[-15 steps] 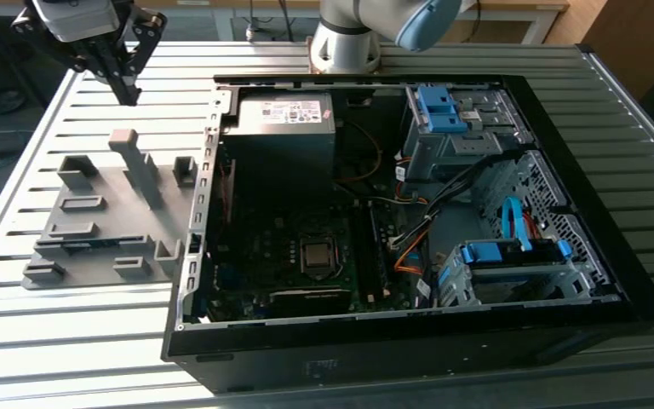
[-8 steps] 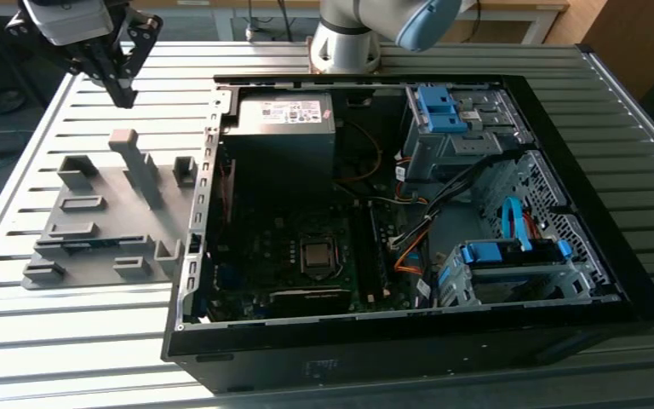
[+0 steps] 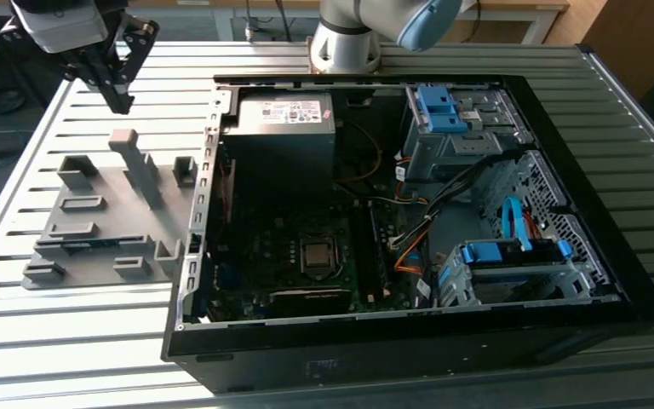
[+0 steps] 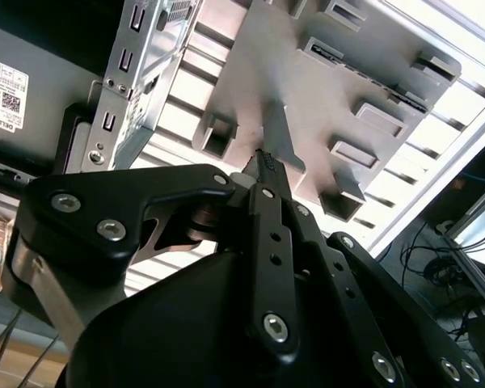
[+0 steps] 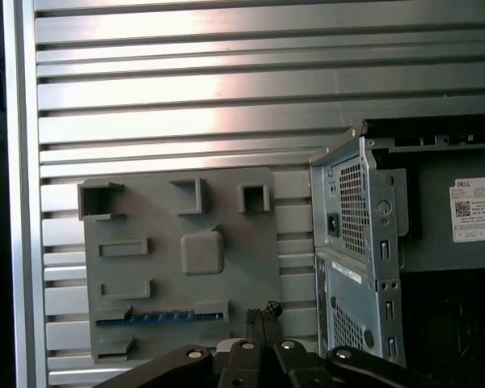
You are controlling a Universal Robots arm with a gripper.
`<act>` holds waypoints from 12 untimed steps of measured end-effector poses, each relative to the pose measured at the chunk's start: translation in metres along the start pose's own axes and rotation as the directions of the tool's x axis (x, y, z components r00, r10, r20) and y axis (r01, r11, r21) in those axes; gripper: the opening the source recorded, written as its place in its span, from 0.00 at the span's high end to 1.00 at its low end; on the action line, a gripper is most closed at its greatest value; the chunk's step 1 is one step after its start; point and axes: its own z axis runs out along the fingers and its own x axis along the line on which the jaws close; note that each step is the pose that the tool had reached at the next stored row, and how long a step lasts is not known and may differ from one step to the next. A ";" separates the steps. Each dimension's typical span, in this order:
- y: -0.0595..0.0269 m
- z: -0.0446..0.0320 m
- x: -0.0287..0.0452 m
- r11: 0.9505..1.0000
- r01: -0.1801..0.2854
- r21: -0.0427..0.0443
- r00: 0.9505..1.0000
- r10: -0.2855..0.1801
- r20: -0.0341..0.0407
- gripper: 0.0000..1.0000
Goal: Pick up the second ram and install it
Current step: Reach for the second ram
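Black fingers (image 3: 117,92), exterior view's upper left, look clenched empty; lowered like that they'd probably jab the slim blue ram stick (image 5: 158,317).

second ram (image 5: 158,317) sunk in grey holder (image 5: 158,267) — just its blue edge visible, computer case (image 5: 364,242) cropped

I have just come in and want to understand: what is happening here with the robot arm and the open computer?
The robot arm's end effector hangs above the grey plastic slotted holder, which lies on the ribbed metal table beside the open black computer case. It looks closed and holds nothing. The slim blue circuit-board memory stick lies in a slot of the holder, not yet picked up.
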 end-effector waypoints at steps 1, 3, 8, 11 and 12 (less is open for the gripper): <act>-0.0009 0.0000 0.0004 1.000 0.000 0.000 1.000 0.000 0.000 0.89; -0.0022 -0.0001 0.0018 1.000 0.000 0.000 1.000 0.000 0.000 0.89; -0.0038 -0.0002 0.0082 1.000 0.000 0.000 1.000 0.000 0.000 0.89; -0.0051 -0.0003 0.0119 1.000 0.000 0.000 1.000 0.000 0.000 0.89; -0.0060 -0.0003 0.0127 1.000 0.000 0.000 1.000 0.000 0.000 0.89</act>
